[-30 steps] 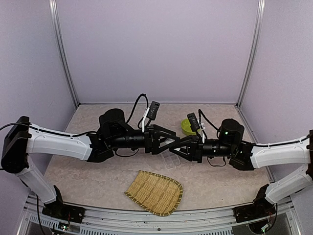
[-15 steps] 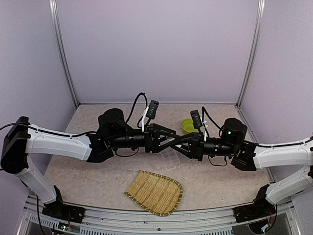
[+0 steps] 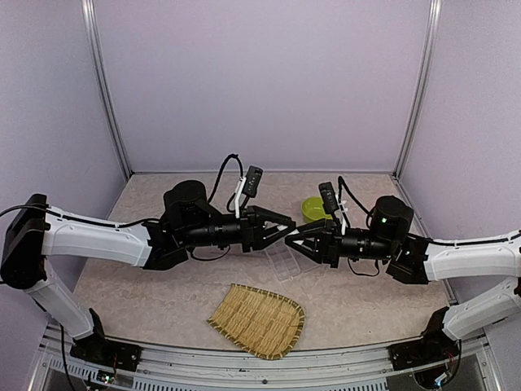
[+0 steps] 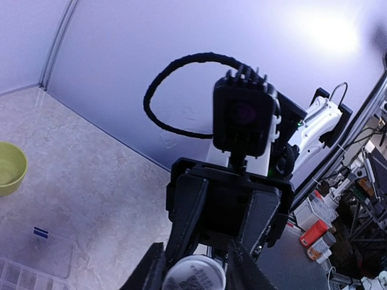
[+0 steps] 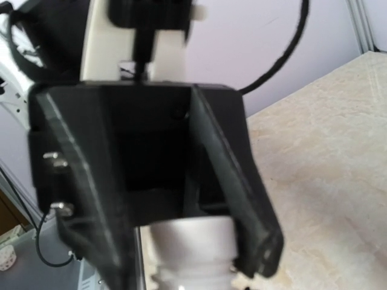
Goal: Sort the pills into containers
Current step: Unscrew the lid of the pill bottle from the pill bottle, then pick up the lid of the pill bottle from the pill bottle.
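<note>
Organiser box (image 3: pixel 282 263), beneath left end effector (image 3: pixel 290 227), right end effector (image 3: pixel 291 242)

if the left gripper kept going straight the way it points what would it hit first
Probably the right gripper, which faces the left gripper nearly tip to tip in mid-air. The overhead view cannot settle whether their heights match.

Mottled beige table (image 3: pixel 146 285) with a clear organiser box (image 3: pixel 281 265), a lime-green bowl (image 3: pixel 313 209), a woven bamboo tray (image 3: pixel 257 320), all apart.
</note>
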